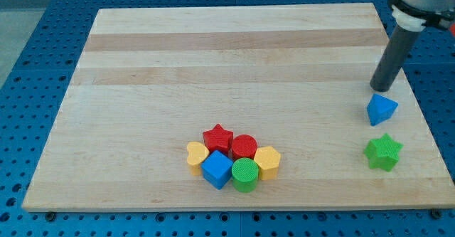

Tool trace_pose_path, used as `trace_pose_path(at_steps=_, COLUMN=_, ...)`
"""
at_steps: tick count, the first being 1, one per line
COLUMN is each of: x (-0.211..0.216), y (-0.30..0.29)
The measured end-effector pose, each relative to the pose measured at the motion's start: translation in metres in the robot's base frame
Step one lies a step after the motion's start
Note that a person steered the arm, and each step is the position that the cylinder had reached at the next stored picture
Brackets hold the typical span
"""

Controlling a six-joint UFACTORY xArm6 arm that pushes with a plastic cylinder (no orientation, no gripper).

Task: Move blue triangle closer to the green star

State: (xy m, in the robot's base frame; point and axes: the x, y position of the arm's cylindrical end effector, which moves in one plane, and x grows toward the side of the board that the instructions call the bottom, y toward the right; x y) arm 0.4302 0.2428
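The blue triangle lies near the board's right edge. The green star lies just below it toward the view's bottom, a small gap apart. My tip stands right above the blue triangle, at its top edge, touching or nearly touching it. The dark rod rises from there toward the view's top right.
A cluster of blocks sits at the board's bottom centre: red star, red cylinder, yellow heart-like block, blue cube, green cylinder, yellow hexagon. The wooden board rests on a blue perforated table.
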Motion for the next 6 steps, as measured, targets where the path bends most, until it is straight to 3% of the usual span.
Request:
trace_pose_path(at_steps=4, x=0.104, y=-0.002)
trace_pose_path(at_steps=5, x=0.102, y=0.005)
trace_pose_path(at_steps=6, x=0.032, y=0.024)
